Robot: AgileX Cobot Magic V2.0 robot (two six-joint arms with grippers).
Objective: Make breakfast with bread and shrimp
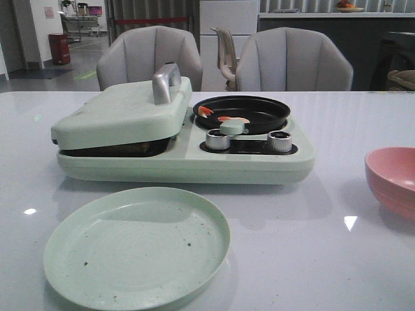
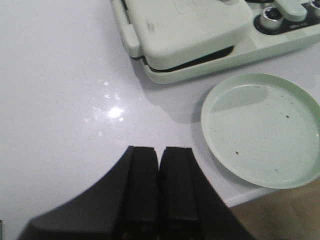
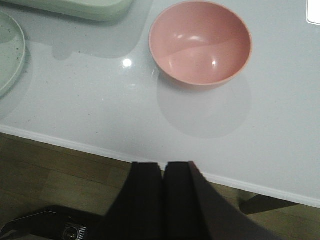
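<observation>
**Shrimp in the black pan, both hands pulled back and clenched**

Shrimp (image 1: 224, 118) pieces lie in the round black pan (image 1: 259, 107) on the right side of the pale green breakfast maker (image 1: 188, 162). One orange piece is at the pan's left edge and another is nearer the front, just behind the green knob. The lid (image 1: 117, 110) on the left side of the maker is lowered but a dark gap shows under it; bread cannot be made out inside.

In front of the maker an empty green plate (image 1: 137, 247) rests on the white bench (image 1: 311, 253), with a few dark crumbs on it. A pink bowl (image 1: 393, 179) stands at the right, well apart from the maker.

The left hand (image 2: 159, 170) hovers over the bench near the plate, fingers pressed together, holding nothing. The right hand (image 3: 163, 185) is above the bench edge near the bowl, also clenched on nothing.
</observation>
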